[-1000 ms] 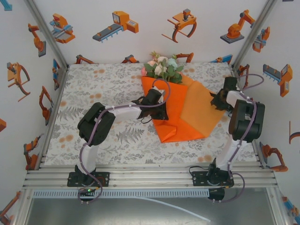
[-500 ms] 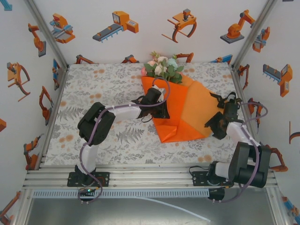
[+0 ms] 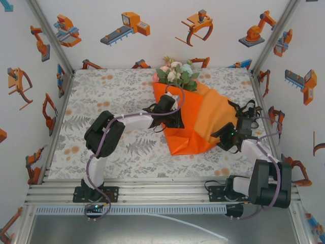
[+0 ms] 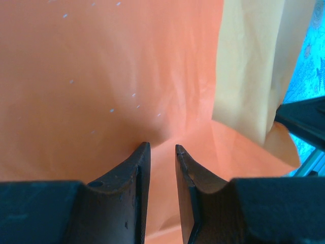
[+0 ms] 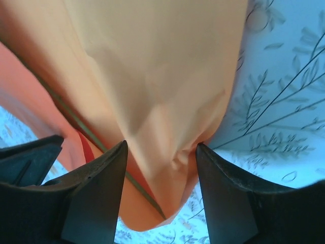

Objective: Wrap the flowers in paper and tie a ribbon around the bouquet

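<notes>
Grey floral table cover [image 3: 101,101] spreads inside a white booth dotted with orange robot stickers. From above, the paper [image 3: 189,140] lies right of centre, and the flowers [image 3: 176,73] rest at its far end, blooms toward the back wall. The left gripper [image 3: 172,122] sits on the sheet's left half; the right gripper [image 3: 222,138] meets its lifted right flap. The left wrist camera adds what the overhead misses: the left gripper [image 4: 161,147] is nearly closed, with nothing pinched between its fingers. The right wrist camera shows the right gripper [image 5: 161,145] set wider, pushing a bunched pale fold that lies loose between its fingers, with a green stem [image 5: 91,136] running beneath. Half a second earlier that flap lay flatter and wider. The right gripper has since pushed it toward the middle, while the left one has stayed put.
</notes>
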Robot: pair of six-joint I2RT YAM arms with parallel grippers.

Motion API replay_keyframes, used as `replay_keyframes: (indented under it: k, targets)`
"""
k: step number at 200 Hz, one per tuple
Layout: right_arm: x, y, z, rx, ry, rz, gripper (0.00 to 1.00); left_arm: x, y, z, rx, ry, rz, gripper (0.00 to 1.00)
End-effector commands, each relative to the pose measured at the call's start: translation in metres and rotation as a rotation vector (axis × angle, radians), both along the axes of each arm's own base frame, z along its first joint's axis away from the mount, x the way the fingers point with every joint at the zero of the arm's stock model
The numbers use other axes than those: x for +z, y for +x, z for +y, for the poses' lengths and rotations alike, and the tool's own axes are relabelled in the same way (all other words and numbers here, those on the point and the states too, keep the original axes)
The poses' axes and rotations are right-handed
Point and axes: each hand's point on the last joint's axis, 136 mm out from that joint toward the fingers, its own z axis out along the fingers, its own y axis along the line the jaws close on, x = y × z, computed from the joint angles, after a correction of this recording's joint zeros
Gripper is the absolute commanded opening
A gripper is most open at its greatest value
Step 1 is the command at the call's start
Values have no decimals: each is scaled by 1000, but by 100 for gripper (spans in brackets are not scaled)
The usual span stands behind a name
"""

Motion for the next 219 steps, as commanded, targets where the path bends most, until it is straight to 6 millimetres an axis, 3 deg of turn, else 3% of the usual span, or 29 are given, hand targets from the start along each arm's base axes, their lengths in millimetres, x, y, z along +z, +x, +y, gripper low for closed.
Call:
replay_keyframes:
  k: [1, 29, 65, 113, 146, 175, 219]
  targets:
    - [13, -7, 5, -60, 58, -24, 57, 5, 2, -6, 6, -2, -9, 30]
    - [13, -19, 2, -119, 64, -62, 62, 5, 0, -6, 6, 3, -11, 30]
    - [-6, -41, -4, -117, 3, 21, 62, 6, -1, -5, 2, 13, -25, 30]
    - [5, -57, -42, -149, -254, 15, 67, 7, -5, -9, -6, 7, -35, 30]
    - [-10, -64, -29, -171, -149, 28, 67, 8, -7, -10, -8, 8, -39, 30]
    - [-16, -59, -9, -177, 4, -19, 60, 7, -7, -10, -9, 10, -40, 30]
    - [-14, -51, -11, -200, 8, -73, 56, 8, -8, -10, -9, 13, -44, 30]
